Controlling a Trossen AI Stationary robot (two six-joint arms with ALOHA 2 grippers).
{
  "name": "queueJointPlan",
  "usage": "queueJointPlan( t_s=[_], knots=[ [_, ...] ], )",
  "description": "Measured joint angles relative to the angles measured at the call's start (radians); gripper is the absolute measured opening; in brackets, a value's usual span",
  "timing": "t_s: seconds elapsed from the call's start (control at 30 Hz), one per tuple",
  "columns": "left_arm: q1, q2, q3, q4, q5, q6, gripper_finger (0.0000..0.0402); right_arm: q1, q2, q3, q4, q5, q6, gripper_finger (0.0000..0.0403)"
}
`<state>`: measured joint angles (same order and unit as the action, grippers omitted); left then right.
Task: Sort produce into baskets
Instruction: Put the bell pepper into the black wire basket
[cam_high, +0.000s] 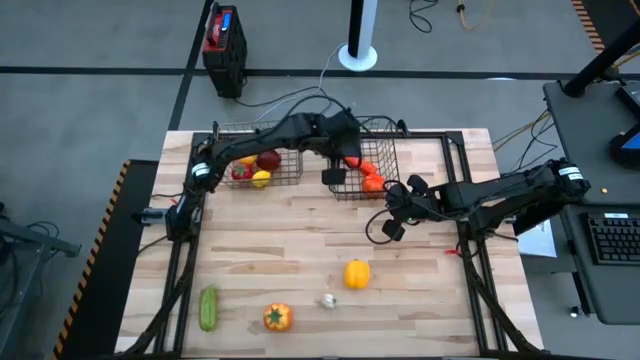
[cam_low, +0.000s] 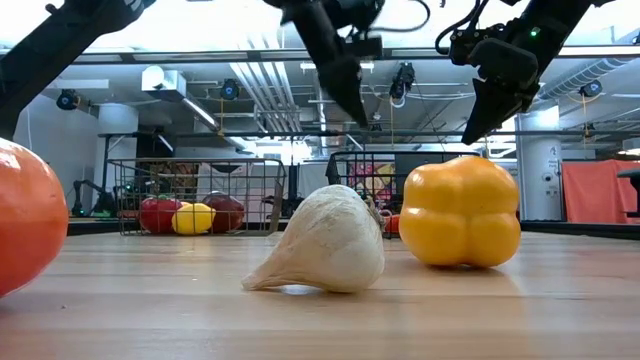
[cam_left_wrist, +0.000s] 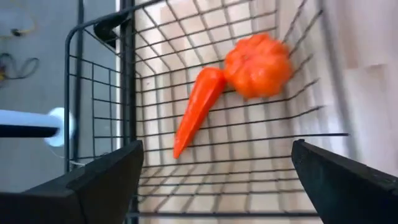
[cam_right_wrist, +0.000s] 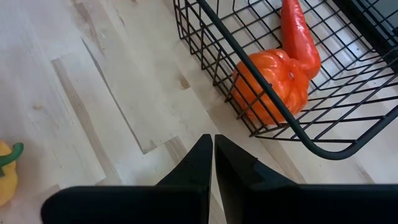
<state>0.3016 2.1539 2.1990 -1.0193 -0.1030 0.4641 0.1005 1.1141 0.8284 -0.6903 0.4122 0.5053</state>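
My left gripper (cam_high: 342, 168) hangs over the right-hand dark wire-mesh basket (cam_high: 392, 128) at the table's far edge, fingers (cam_left_wrist: 102, 180) spread wide w/ nothing between them. Below it, inside that basket, a long orange carrot (cam_left_wrist: 198, 107) lies touching a ribbed orange pumpkin-shaped pepper (cam_left_wrist: 259, 64). My right gripper (cam_high: 393, 222) hovers above bare wood just in front of the same basket, fingers (cam_right_wrist: 196, 165) pressed together, holding nothing. The left-hand wire-mesh basket (cam_high: 222, 130) holds a dark red apple (cam_high: 268, 159), a red tomato (cam_high: 241, 171) and a yellow lemon (cam_high: 261, 179), bunched close. Left out on the pale wooden table (cam_high: 300, 240), nearer the front: a yellow bell pepper (cam_high: 357, 273), a white garlic bulb (cam_high: 328, 300) just beside it, an orange-red bell pepper (cam_high: 277, 317) and a green cucumber (cam_high: 208, 308) towards the left edge. Low view: garlic and yellow pepper sit near each other, not touching.
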Motion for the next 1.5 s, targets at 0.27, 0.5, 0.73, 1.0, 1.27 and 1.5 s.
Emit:
queueJointPlan(
  t_s=[0.27,0.5,0.73,1.0,1.27,1.5],
  knots=[
    [-0.060,-0.024,0.094,-0.159,-0.006,-0.083,0.0389,0.000,0.000,0.000,0.000,0.001,-0.001,0.0012],
    [-0.125,-0.063,0.091,-0.206,-0.100,-0.090,0.0389,0.000,-0.002,0.000,0.000,0.010,0.006,0.0012],
    [-0.179,-0.127,0.070,-0.291,-0.138,-0.169,0.0389,0.019,-0.003,0.000,0.001,0.009,0.018,0.0012],
    [-0.310,-0.230,-0.030,-0.413,-0.205,-0.352,0.0389,0.068,-0.003,-0.004,0.044,0.013,0.019,0.0012],
    [-0.488,-0.471,-0.416,-0.361,-0.239,-0.659,0.0389,0.119,-0.003,-0.011,0.098,0.034,0.019,0.0012],
    [-0.643,-0.633,-0.694,-0.389,-0.124,-1.085,0.0389,0.133,-0.003,-0.011,0.126,0.035,0.019,0.0012]
  ],
)
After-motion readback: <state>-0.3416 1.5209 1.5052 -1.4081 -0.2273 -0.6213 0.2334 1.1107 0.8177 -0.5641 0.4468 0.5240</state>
